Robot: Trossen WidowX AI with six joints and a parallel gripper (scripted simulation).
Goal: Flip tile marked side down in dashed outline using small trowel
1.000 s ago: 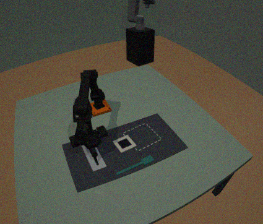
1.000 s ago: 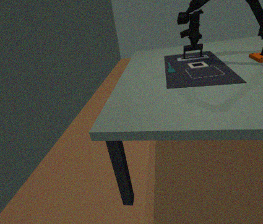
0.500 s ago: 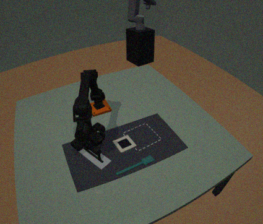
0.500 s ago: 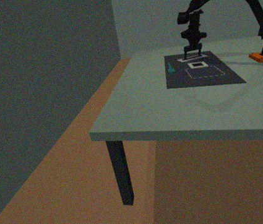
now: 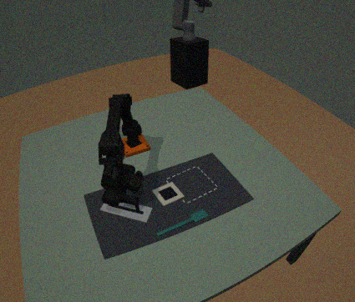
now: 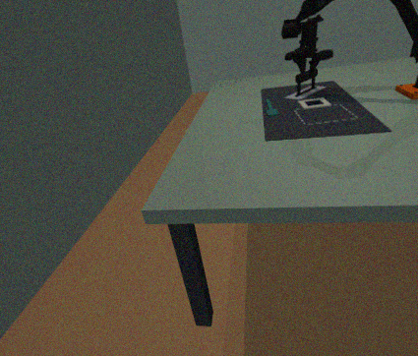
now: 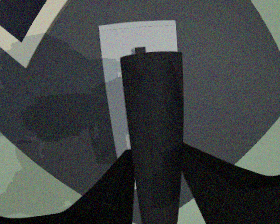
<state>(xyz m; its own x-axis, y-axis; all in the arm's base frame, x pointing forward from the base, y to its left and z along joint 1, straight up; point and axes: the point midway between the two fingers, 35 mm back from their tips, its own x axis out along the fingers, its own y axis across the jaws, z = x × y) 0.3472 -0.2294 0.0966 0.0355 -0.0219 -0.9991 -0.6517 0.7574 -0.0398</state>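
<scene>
The trowel has a flat pale blade and a black bridge handle. My gripper is shut on that handle. The blade is over the left part of the dark mat; I cannot tell whether it touches. The cream tile lies flat, its dark square facing up, right of the trowel in the top view. It covers part of the left side of the dashed outline; most of it is outside. A tile corner shows at the wrist view's upper left.
A teal long-handled tool lies on the mat near its front edge in the top view. My arm's orange base stands on the table behind the mat. A black box bearing another device stands beyond the table.
</scene>
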